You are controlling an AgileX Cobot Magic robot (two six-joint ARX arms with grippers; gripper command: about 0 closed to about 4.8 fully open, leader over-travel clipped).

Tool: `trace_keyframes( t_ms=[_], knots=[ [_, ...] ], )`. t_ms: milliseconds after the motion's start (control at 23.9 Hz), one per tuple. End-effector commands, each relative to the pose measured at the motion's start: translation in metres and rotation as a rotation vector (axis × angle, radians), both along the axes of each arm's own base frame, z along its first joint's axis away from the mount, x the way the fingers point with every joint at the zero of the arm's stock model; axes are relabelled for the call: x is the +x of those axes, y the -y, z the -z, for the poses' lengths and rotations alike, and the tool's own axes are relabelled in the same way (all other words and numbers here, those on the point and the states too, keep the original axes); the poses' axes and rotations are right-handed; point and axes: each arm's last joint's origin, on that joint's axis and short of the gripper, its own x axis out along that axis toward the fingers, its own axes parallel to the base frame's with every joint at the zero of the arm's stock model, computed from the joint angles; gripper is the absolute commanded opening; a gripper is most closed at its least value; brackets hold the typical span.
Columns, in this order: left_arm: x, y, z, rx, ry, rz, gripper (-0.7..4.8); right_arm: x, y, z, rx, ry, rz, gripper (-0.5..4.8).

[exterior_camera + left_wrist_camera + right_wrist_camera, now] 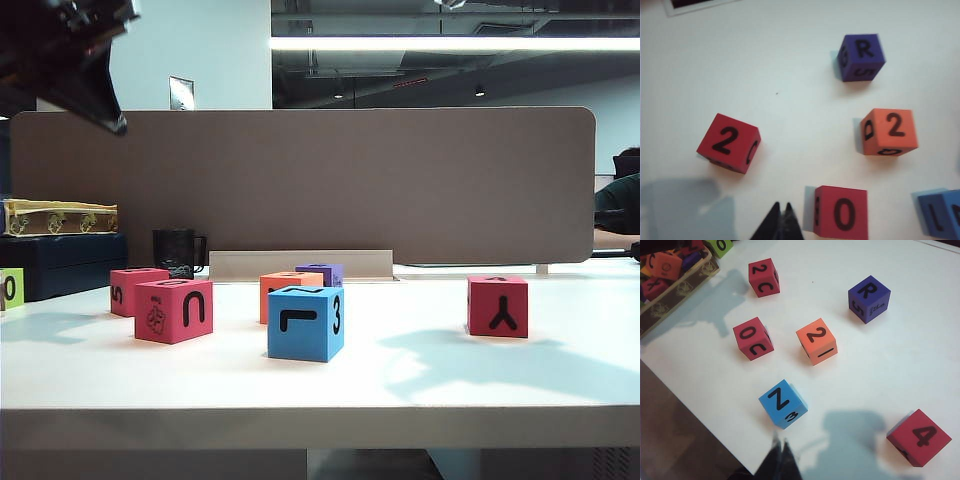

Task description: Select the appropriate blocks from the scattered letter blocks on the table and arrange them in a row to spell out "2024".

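White table [300, 390] before a brown divider [300, 180], with your letter blocks scattered.
Around the orange 2 block [816, 341] you have the red 2 block [764, 277], red 0 block [753, 338] and red 4 block [919, 437]. Your left gripper [780, 222] and right gripper [780, 460] hover pinched together, holding nothing.

blocks [816, 341]: matt, foam-like, soft edges, with flat black printed characters
table [420, 380]: smooth white top with a faint sheen, carrying soft shadows
divider [300, 180]: brown, matt, cloth-like face
mug [177, 250]: dark, glossy, see-through like glass or plastic
box [60, 217]: yellowish, slightly shiny patterned wall
left gripper [781, 222]: black, matt, plastic-like
right gripper [779, 460]: black, matt, likewise
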Motion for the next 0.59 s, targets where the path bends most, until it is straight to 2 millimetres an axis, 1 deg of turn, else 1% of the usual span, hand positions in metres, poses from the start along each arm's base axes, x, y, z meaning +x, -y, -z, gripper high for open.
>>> trace_keyframes(
  t_ms=[42, 251, 293, 335, 377, 502, 586],
  knots=[
    [0.009, 0.000, 0.006, 0.013, 0.001, -0.003, -0.06, 0.004, -0.003, 0.002, -0.006, -0.006, -0.011, -0.05],
    [0.026, 0.002, 0.023, 0.014, -0.011, -0.002, 0.00, 0.003, -0.015, 0.006, -0.015, -0.015, -0.052, -0.05],
    [0.030, 0.003, 0.026, 0.014, -0.009, -0.002, 0.09, 0.002, -0.019, 0.006, -0.017, -0.019, -0.065, -0.05],
    [0.037, 0.004, 0.033, 0.014, -0.006, -0.002, 0.61, 0.001, -0.025, 0.007, -0.020, -0.022, -0.086, -0.05],
    [0.044, 0.004, 0.039, 0.016, -0.016, -0.003, 0.95, -0.002, -0.032, 0.009, -0.028, -0.027, -0.111, -0.05],
    [0.053, 0.004, 0.047, 0.054, -0.022, -0.011, 1.06, -0.006, -0.039, 0.010, -0.033, -0.035, -0.142, -0.05],
    [0.058, 0.004, 0.050, 0.084, -0.017, -0.009, 1.46, -0.010, -0.044, 0.011, -0.041, -0.032, -0.157, -0.05]
  ],
)
